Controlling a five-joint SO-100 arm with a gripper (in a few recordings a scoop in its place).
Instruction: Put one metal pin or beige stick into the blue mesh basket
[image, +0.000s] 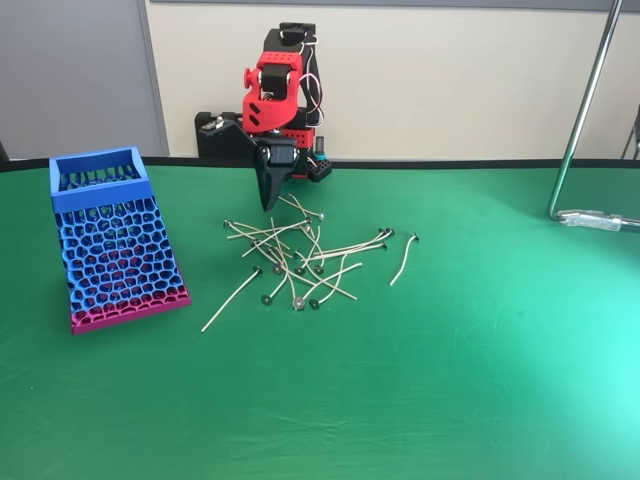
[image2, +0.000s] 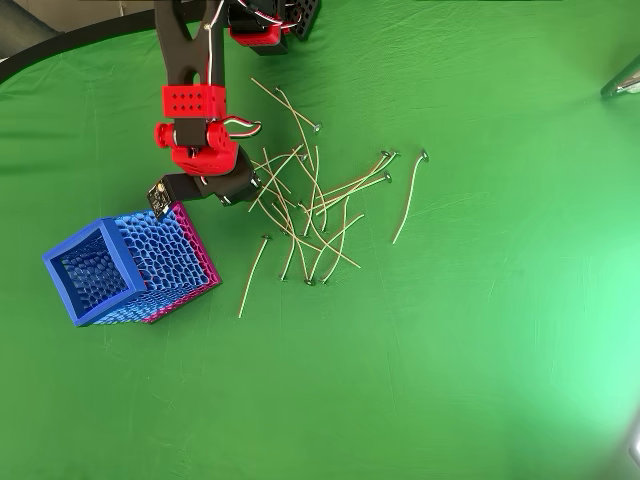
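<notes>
Several thin beige sticks with small dark metal discs lie crossed in a pile (image: 300, 255) (image2: 312, 210) on the green cloth. One stick (image: 232, 298) (image2: 253, 275) lies apart toward the basket, and another (image: 404, 260) (image2: 408, 210) lies apart on the pile's right. The blue mesh basket (image: 120, 250) (image2: 150, 262) with its pink base band stands at the left, its mouth open. My gripper (image: 268, 203) (image2: 245, 192) points down at the pile's left rear edge. Its black fingers meet in one wedge and no stick shows between them.
A black case (image: 214, 135) sits behind the red arm's base at the table's back edge. A metal stand (image: 585, 110) (image2: 625, 80) with a clamp stands at the right rear. Open green cloth spreads across the front and right.
</notes>
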